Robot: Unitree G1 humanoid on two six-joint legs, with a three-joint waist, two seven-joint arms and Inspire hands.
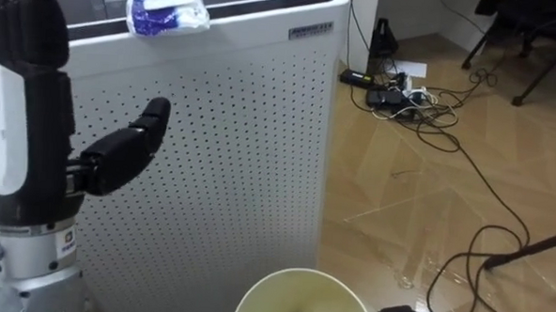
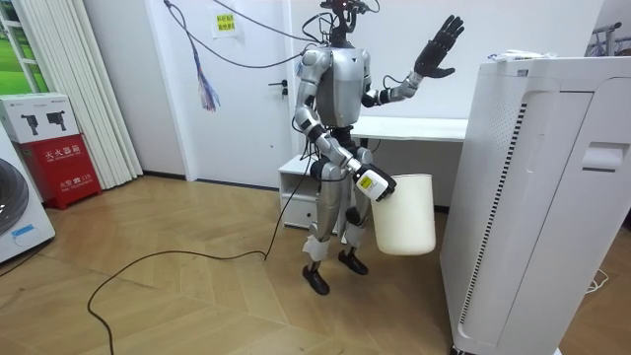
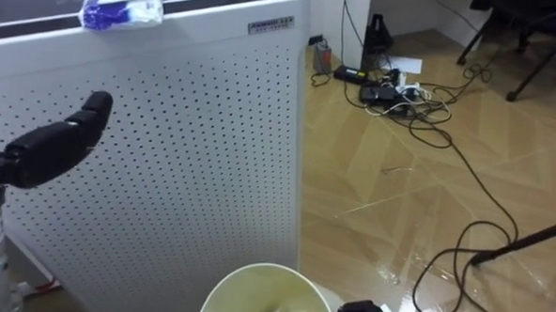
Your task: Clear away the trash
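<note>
A crumpled blue-and-white wrapper [image 1: 167,10] lies on top of a tall white perforated cabinet [image 1: 240,164] that stands right in front of the robot. The left hand [image 1: 38,98] is raised before the cabinet, fingers straight, empty. The right hand [image 2: 374,184] is at the rim of a white bin [image 1: 258,289]; its fingers grip the rim. Tangled cables [image 1: 421,101] lie on the floor beside the cabinet.

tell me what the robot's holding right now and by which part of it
The right hand holds a white waste bin by its top rim. The left hand is raised, open and empty.
</note>
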